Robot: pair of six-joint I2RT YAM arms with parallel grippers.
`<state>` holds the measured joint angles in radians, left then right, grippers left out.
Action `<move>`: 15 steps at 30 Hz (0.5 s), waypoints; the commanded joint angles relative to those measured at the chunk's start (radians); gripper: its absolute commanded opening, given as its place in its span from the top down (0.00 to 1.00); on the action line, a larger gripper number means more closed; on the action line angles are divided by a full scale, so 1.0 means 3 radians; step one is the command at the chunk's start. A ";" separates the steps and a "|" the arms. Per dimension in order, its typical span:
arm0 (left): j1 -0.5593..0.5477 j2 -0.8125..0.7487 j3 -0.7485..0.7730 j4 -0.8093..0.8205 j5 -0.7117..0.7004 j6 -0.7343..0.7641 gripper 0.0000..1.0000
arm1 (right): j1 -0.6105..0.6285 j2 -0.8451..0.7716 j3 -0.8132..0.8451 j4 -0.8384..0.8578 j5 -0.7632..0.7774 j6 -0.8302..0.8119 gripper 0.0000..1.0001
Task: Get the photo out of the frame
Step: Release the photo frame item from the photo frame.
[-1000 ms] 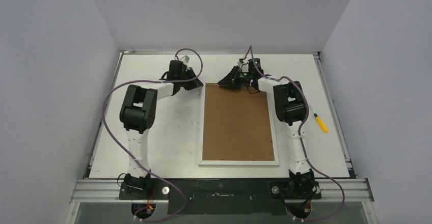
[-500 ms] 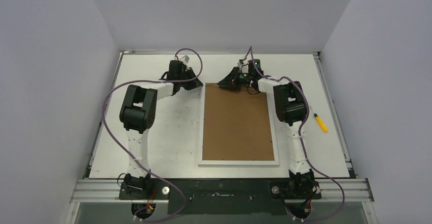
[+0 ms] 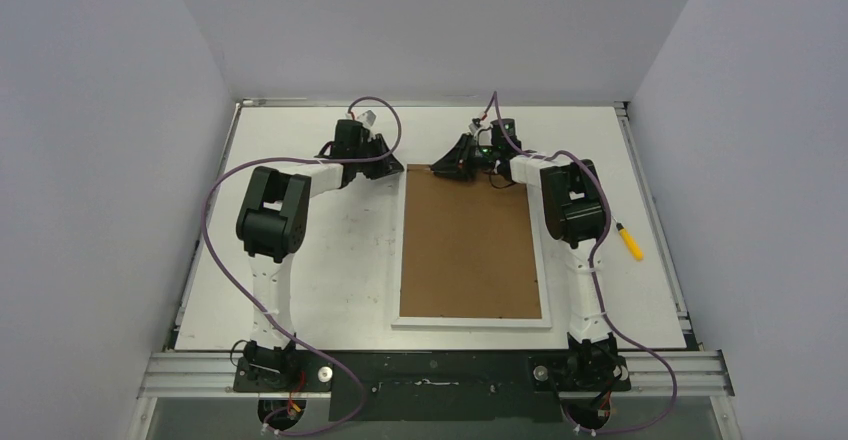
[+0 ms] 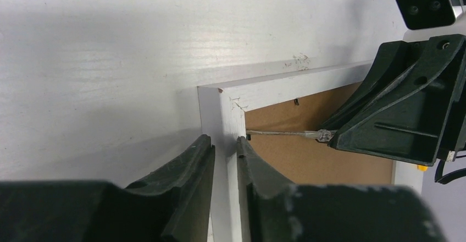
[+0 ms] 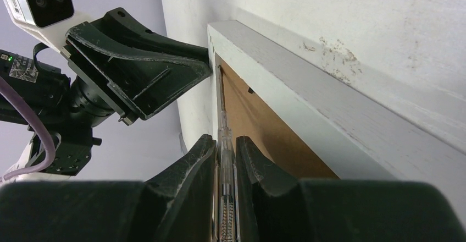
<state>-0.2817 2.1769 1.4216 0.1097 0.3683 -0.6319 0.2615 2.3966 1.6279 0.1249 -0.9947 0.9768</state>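
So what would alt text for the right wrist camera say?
The right gripper pinches a thin clear tool, its tip lying along the inside of the white frame over the brown back. The left gripper touches the frame's far corner.

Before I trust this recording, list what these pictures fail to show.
- The photo: in no view; the frame lies face down and its brown backing covers it.
- The left gripper straddles the frame's rail; the left wrist view cannot settle whether it clamps.
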 commanded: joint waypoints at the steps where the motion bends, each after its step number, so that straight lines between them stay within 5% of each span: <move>1: -0.0024 -0.0047 0.0007 0.0021 0.0068 0.0051 0.73 | -0.0090 -0.0185 -0.0137 -0.0254 0.0181 -0.0200 0.95; 5: -0.0027 -0.0060 -0.0034 0.0103 0.0091 0.0045 0.60 | -0.0104 -0.0244 -0.0077 -0.0360 0.0191 -0.0266 0.95; 10: -0.0030 0.0013 0.0017 0.0091 0.0164 0.0012 0.72 | -0.0075 -0.0243 -0.0079 -0.0471 0.0197 -0.0318 0.95; 15: -0.0042 -0.0002 -0.0024 0.0130 0.0207 0.0021 0.63 | -0.0109 -0.0340 -0.0092 -0.0442 0.0216 -0.0288 0.95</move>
<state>-0.2878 2.1773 1.4124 0.1093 0.3973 -0.6266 0.2443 2.3589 1.6169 0.0582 -0.9844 0.9272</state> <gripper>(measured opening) 0.329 0.174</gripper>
